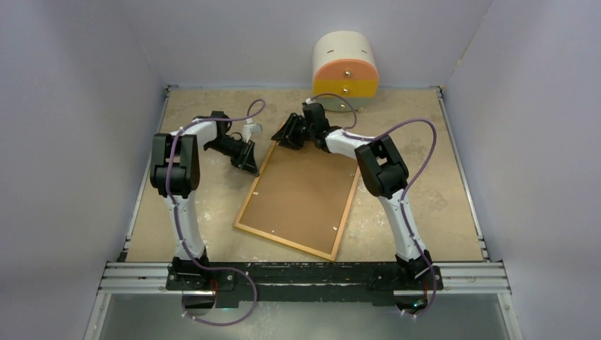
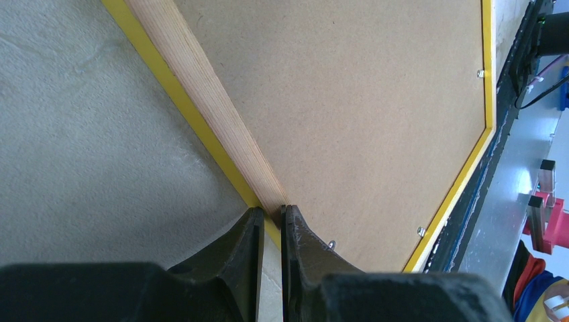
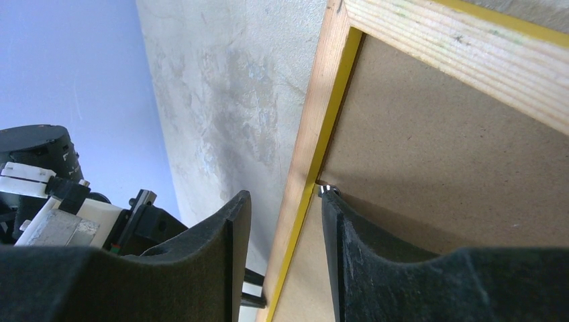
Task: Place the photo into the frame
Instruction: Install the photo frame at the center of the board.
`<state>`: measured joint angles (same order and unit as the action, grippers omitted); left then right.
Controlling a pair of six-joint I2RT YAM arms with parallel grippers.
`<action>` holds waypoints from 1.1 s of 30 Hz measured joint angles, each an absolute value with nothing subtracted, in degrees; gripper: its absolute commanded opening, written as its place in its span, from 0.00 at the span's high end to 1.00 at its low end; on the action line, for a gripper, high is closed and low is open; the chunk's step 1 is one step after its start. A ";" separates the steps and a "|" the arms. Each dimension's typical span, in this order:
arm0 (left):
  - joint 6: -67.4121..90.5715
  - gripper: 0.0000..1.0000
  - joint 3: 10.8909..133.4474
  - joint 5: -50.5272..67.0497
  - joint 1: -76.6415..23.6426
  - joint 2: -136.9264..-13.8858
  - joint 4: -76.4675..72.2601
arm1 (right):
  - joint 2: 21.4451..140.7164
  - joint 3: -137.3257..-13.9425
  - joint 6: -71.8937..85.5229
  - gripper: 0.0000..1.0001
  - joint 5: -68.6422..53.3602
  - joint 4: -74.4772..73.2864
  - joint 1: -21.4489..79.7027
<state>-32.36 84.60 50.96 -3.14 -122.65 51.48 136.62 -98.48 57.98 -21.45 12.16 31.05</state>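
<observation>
The frame (image 1: 283, 242) lies on the table with its light wood back up and the brown backing board (image 1: 301, 191) set inside it. Its yellow front shows only as a thin edge. My left gripper (image 1: 249, 164) is at the frame's left side about midway along it. In the left wrist view that gripper (image 2: 272, 211) is shut on the wooden rail (image 2: 201, 87). My right gripper (image 1: 287, 134) is at the far corner. In its wrist view it (image 3: 285, 198) stands open astride the rail (image 3: 463, 50), one fingertip against a metal tab (image 3: 329, 190). The photo is out of view.
A rounded cream box with orange and yellow drawers (image 1: 345, 64) stands against the back wall. Grey walls close the table on three sides. A metal rail (image 1: 305, 276) carrying both arm bases runs along the near edge.
</observation>
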 measured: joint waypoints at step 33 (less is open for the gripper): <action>-35.18 0.88 83.70 50.61 -3.11 -121.25 51.62 | 114.15 -79.37 50.59 0.45 -12.23 4.23 22.11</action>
<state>-35.18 83.70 50.61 -3.11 -121.25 51.62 114.15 -79.37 50.59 -12.23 4.23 22.11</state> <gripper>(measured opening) 0.125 0.594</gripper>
